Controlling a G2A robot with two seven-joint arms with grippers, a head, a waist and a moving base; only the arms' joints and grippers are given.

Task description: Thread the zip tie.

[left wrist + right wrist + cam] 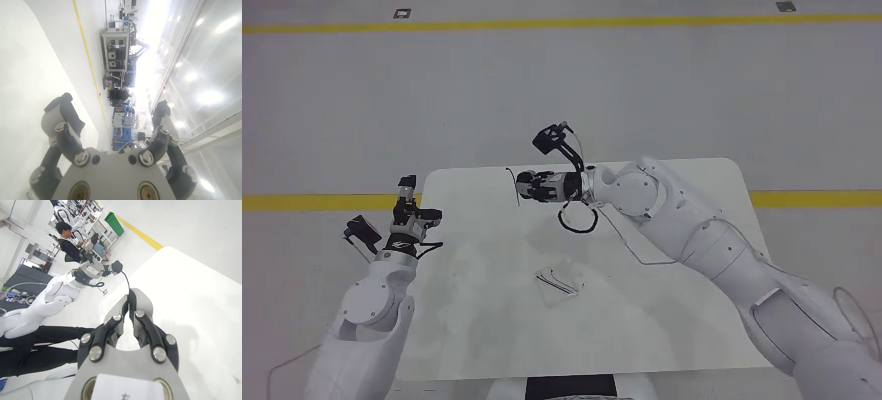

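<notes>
Top view: the right gripper [522,186] is positioned over the far part of the bench [482,330], with its fingers pressed together on a black zip tie [513,188]. The tie shows as a thin dark strip projecting from the fingertips, above the bench surface and not resting on it. The left gripper [414,200] is just outside the left edge of the bench, well apart from the tie. A small bundle of thin dark strips [558,281], apparently further ties, lies near the middle of the bench. Left wrist view: the left fingers are spread wide apart with nothing between them, and the edge of the bench runs along one side. Right wrist view: the fingers are clamped on the tie, which leaves the fingertips and curves away in a slender arc towards the left arm, seen farther off. It cannot be determined which end is the head and which the tail. Assessment: the tie is picked up and presented, and threading is not yet begun. The next move calls for bringing the left gripper to the free end, gripping it, and aligning the tail with the head slot. The strip is thin and flexible, so alignment needs care.
</notes>
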